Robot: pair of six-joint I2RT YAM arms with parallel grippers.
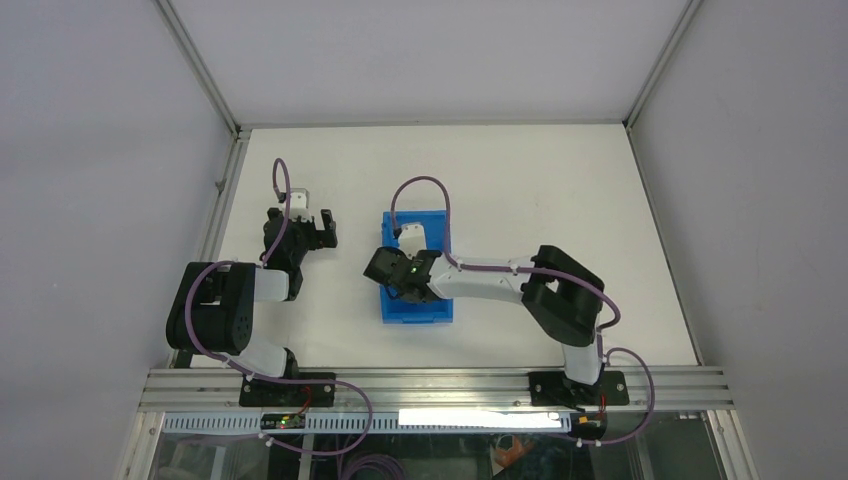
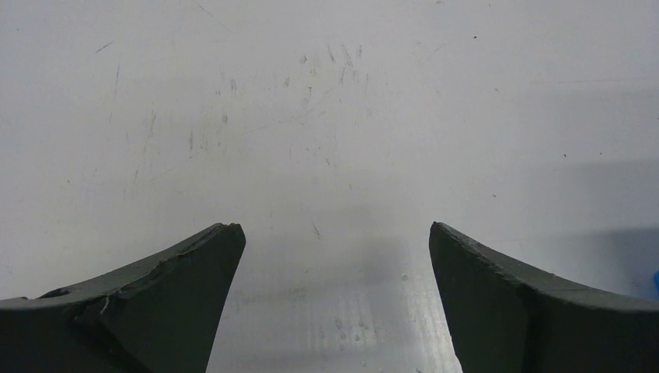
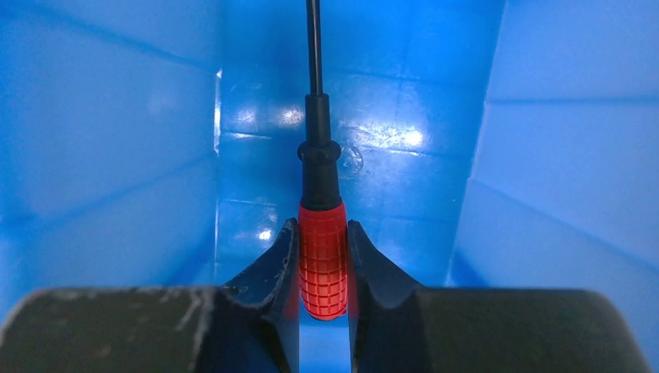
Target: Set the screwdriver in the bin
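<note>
The bright blue bin [image 1: 433, 311] stands in the middle of the white table. My right gripper [image 1: 400, 272] hangs over the bin, inside its outline. In the right wrist view the gripper [image 3: 322, 227] is shut on the red ribbed handle of the screwdriver [image 3: 322, 256]. Its thin black shaft points away from me along the bin's blue floor [image 3: 256, 171], between the bin's side walls. The screwdriver is hidden under the gripper in the top view. My left gripper [image 1: 322, 228] is open and empty over bare table, left of the bin; it also shows in the left wrist view [image 2: 334, 229].
The white table [image 1: 560, 190] is bounded by grey walls at the back and sides. A metal rail [image 1: 430, 385] runs along the near edge by the arm bases. Purple cables loop over both arms.
</note>
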